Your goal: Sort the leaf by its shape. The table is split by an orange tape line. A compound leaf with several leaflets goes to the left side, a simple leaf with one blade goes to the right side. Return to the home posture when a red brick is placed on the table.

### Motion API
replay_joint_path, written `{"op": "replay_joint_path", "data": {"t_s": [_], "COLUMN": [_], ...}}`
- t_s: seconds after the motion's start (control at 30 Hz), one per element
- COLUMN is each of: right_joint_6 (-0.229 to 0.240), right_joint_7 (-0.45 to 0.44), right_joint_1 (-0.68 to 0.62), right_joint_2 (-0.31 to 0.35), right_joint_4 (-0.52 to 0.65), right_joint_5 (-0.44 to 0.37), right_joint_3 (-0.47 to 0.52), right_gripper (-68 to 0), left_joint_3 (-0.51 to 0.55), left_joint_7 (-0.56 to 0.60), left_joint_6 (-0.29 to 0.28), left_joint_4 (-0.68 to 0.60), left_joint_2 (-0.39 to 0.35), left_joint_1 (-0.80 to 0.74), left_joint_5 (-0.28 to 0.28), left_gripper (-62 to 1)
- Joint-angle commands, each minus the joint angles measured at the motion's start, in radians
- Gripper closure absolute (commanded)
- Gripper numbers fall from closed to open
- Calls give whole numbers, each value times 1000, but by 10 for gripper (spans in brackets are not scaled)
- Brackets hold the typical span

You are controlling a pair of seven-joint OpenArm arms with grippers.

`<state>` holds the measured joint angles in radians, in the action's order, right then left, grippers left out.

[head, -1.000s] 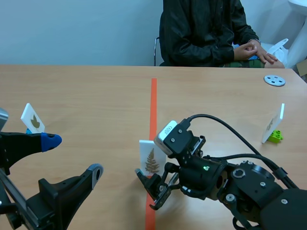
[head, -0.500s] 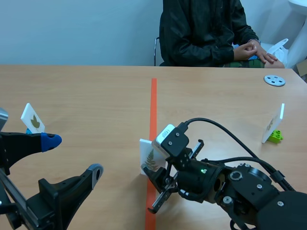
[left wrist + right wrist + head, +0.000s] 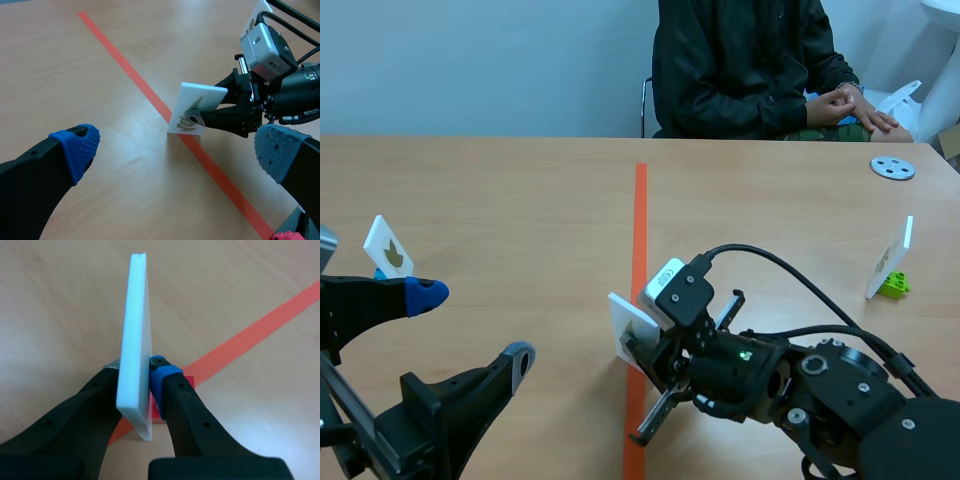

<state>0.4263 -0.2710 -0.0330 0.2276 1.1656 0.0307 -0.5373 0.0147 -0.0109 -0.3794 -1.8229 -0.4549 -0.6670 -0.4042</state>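
Pads point(image 3: 161, 371) of right tool point(image 3: 136, 372) pinch thick, perhaps foam, fern card point(image 3: 135, 315).

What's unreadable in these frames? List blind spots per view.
- Right wrist view: the held card is edge-on in the right gripper, so its print is hidden.
- Scene view: the card's face is tilted and no print shows; the gripper covers its lower edge.
- Left wrist view: a finger covers the fern's base.
- Scene view: the right-side card is edge-on, leaf unseen; it partly hides the green brick.
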Motion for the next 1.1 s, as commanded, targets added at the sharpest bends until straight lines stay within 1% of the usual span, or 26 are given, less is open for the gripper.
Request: {"op": "replay_joint_path", "data": {"t_s": [0.0,0.1,0.23,0.43,0.53,0.6,0.67,0.77,0.87,0.93,1.07], "right_joint_6": [-6,-6,-6,-6,-6,8,11,11,8,5,-45], "right_joint_7": [-13,-13,-12,-17,-21,-8,31,87,156,180,184], "right_joint_1": [12,5,-40,-126,-156,-169,-178,-187,-186,-185,-171], "right_joint_2": [25,52,67,66,66,66,66,66,66,66,66], "right_joint_4": [61,114,188,287,311,312,312,312,312,307,261], "right_joint_5": [-8,-8,-16,-24,-41,-97,-160,-232,-280,-300,-327], "right_joint_3": [9,24,97,261,344,400,454,531,593,621,642], "right_gripper": [-15,-15,-15,-15,-15,-15,-15,-15,-15,-15,-15], "left_joint_3": [7,7,7,7,7,7,7,7,7,7,7], "left_joint_7": [13,13,13,13,13,13,13,13,13,13,13], "left_joint_6": [-6,-6,-6,-6,-6,-6,-6,-6,-6,-6,-6], "left_joint_4": [-3,-3,-3,-3,-3,-3,-3,-3,-3,-3,-3], "left_joint_2": [-6,-6,-6,-6,-6,-6,-6,-6,-6,-6,-6], "left_joint_1": [5,5,5,5,5,5,5,5,5,5,5], "left_joint_5": [-10,-10,-10,-10,-10,-10,-10,-10,-10,-10,-10], "left_gripper": [-623,-623,-623,-623,-623,-623,-623,-623,-623,-623,-623]}}
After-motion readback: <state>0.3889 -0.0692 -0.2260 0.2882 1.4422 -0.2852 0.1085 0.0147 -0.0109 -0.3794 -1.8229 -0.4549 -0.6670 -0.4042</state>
